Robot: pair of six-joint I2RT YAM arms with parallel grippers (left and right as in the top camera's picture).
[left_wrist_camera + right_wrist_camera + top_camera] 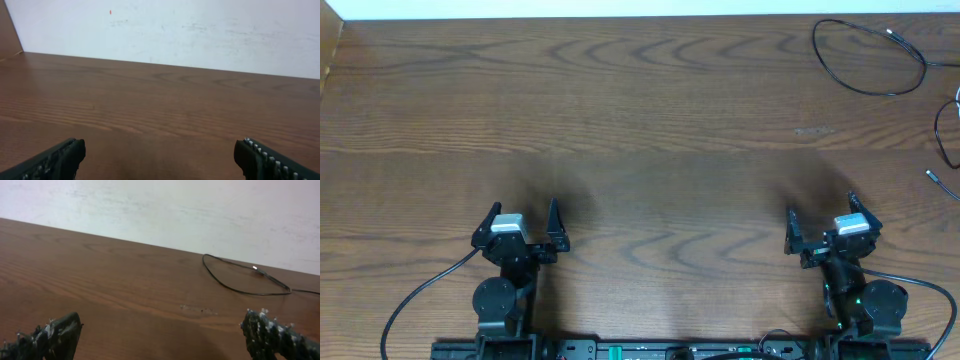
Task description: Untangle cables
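L gripper (525,207): front-left of table (640,120), jaws wide, gripping nothing. Its fingers (270,161) are black w/ ridged pads. Table is brown wood-grain, flat, matte. R gripper (821,206): front-right, jaws wide too, nothing gripped. Cables are at far back-right, well apart from both grippers. Thin black cable (890,94) lies in a loose open loop w/ a small silvery plug (893,34). A 2nd thin dark cable (937,130) curves at the R edge, partly out of frame.

Brown wood-grain table (640,120); scuffed white wall (200,30) behind, even light
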